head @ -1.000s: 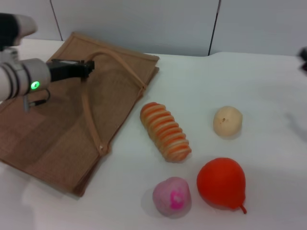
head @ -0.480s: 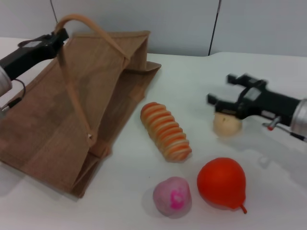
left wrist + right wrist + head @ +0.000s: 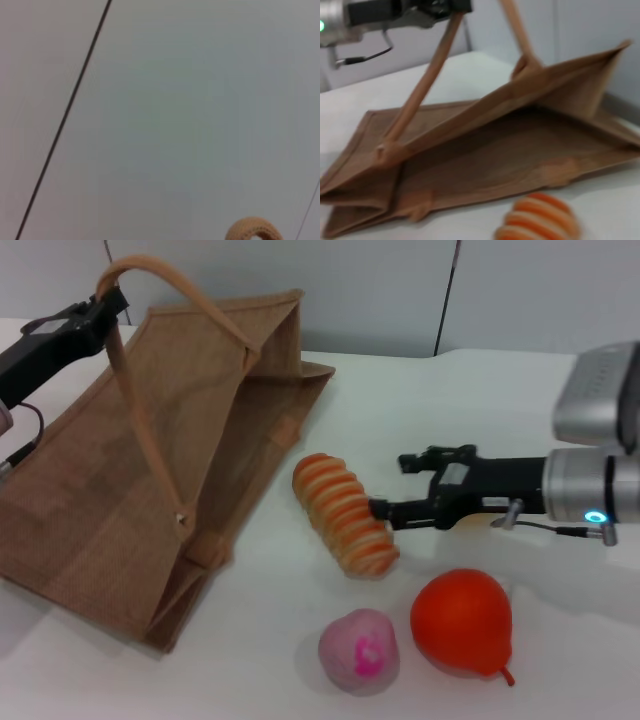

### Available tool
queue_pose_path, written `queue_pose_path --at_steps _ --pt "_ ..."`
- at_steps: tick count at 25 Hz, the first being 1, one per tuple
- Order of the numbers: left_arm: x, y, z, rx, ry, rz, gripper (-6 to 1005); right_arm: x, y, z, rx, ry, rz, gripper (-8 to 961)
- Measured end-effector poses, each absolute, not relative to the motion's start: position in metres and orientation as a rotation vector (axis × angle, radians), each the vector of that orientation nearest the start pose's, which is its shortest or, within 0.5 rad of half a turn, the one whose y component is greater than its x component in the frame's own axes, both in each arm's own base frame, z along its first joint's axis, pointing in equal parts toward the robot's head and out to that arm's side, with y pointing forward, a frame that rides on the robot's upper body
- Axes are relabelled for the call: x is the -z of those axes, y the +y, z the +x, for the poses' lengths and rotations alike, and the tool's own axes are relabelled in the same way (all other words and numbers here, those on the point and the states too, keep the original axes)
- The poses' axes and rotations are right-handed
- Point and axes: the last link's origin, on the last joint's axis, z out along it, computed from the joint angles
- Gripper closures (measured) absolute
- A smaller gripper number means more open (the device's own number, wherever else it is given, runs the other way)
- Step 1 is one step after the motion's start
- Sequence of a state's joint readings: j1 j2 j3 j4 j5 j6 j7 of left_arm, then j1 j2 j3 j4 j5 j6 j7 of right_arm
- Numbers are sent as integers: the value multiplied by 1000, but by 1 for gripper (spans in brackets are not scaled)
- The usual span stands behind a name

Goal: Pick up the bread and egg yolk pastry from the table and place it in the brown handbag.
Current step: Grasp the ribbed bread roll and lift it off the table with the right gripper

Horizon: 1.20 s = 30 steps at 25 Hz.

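The bread [image 3: 343,512] lies on the white table beside the mouth of the brown handbag [image 3: 120,490]. My right gripper [image 3: 390,484] is open just right of the bread's near end, its lower finger touching or almost touching the loaf. The egg yolk pastry is hidden behind my right gripper and arm. My left gripper [image 3: 100,308] is shut on one handle [image 3: 150,390] of the handbag and holds it up, so the bag's mouth gapes toward the bread. The right wrist view shows the open bag [image 3: 495,150], the bread [image 3: 540,220] and my left gripper [image 3: 435,6]. The handle's top [image 3: 252,230] shows in the left wrist view.
A red-orange pear [image 3: 462,620] and a pink ball with a magenta mark [image 3: 358,648] lie at the front of the table, near the bread and in front of my right arm. A grey wall runs behind the table.
My right gripper has come down and in from the right to the bread's right side, hiding the pastry. My left gripper raised the handle from the flat bag, opening its mouth.
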State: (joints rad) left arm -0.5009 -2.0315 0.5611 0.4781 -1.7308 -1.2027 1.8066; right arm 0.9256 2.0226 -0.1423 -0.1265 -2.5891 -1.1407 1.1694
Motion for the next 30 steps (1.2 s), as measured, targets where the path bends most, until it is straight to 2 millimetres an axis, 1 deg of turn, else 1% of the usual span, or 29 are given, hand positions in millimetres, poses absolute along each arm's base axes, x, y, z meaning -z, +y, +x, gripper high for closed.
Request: queue_pose_path --at_steps 3,8,9,14,17,25,30 --pt "-72 379 -306 1077 -878 -1852 881 79 393 213 -358 535 -2834 76" --pt "-74 379 -306 1094 -879 -1843 880 95 397 191 -272 495 -2894 76" --pt "-75 379 -306 1098 -881 -1838 880 100 399 184 -229 485 -2903 76" --pt "-75 379 -306 1101 -882 -1837 880 110 401 176 -165 488 -2902 76" --pt "-75 379 -305 1102 -882 -1837 880 112 405 172 -140 498 -2888 76" --pt "-75 380 -304 1105 -879 -1839 881 120 411 174 15 530 -2831 75" --pt "-75 381 -303 1108 -879 -1840 881 123 410 171 46 523 -2837 75"
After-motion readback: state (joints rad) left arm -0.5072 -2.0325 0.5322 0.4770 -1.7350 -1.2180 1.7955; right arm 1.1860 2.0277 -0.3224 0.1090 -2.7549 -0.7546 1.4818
